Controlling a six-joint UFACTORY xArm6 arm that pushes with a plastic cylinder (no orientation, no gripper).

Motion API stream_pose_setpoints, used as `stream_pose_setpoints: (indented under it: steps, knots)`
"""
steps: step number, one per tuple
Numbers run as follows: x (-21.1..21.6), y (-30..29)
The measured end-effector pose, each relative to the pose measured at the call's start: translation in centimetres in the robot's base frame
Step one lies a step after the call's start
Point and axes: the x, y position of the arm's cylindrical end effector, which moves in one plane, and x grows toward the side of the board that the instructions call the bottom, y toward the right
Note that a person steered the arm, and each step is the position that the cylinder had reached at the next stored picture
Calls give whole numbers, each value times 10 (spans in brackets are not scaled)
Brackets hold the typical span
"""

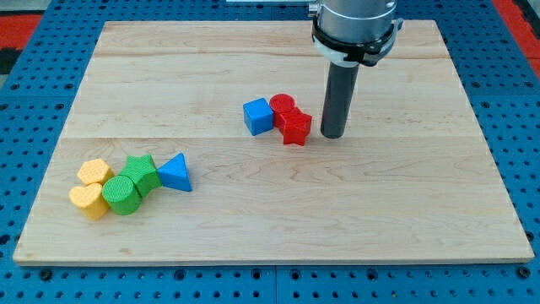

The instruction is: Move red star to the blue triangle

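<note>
My tip [332, 135] rests on the pale wooden board [405, 211], just right of the red star [296, 128]; the blue triangle [176, 172] sits well apart, lower left.

red star [296, 128]: red
red cylinder [283, 106]: red
blue cube [258, 116]: blue
blue triangle [176, 172]: blue
green star [142, 170]: green
green cylinder [122, 195]: green
yellow blocks [89, 201]: yellow
tabletop [405, 194]: pale wood grain
my tip [332, 135]: dark grey rod
</note>
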Motion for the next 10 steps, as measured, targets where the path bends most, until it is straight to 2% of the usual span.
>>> stream_pose_setpoints:
  steps: [1, 2, 4, 5, 6, 7, 8, 10]
  knots:
    - [-28, 3]
    - [-39, -21]
    - [26, -32]
    - [27, -28]
    - [6, -42]
    - [4, -77]
    - [22, -105]
    - [18, -135]
